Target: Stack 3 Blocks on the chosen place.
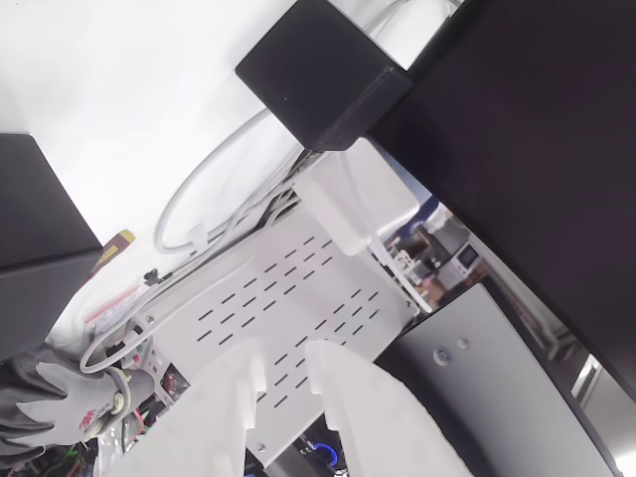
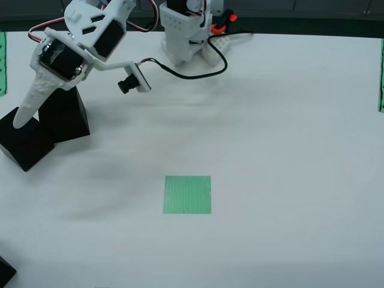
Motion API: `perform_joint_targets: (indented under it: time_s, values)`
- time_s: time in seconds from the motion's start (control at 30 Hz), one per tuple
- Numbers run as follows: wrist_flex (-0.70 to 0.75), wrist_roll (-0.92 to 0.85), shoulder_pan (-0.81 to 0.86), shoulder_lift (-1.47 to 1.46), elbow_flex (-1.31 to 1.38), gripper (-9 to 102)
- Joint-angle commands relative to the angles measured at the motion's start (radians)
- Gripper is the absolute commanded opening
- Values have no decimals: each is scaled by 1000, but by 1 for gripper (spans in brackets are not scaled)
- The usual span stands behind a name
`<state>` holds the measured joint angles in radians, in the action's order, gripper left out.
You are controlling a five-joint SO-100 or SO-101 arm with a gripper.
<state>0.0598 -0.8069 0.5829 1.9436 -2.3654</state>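
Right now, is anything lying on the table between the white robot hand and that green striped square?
No. In the overhead view, only bare white tabletop lies between the white robot hand, beside the matte black cubes, and the green striped square.

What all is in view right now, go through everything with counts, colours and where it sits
blocks: two whole, black, touching each other at the far left of the overhead view; a dark corner at the bottom left edge may be a third
green striped square: one, green and white, flat on the table, below centre, nothing on it
table: one, white
green strips: two, at the left and right edges
gloved hand: one, grey, lower left of the tilted close-up view
arm base: one, white, top centre, black cable trailing
camera: one, black on a white bracket
pincer: one, white, over the two blocks; grip unclear
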Motion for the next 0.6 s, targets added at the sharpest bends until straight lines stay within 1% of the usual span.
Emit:
perform_joint_targets:
  time_s: [0.0, 0.3, 0.57]
  values:
    - [29, -5, -9, 3, 55, 0]
    - [61, -11, -28, -20, 106, 0]
    - [91, -3, -61, -147, 225, 8]
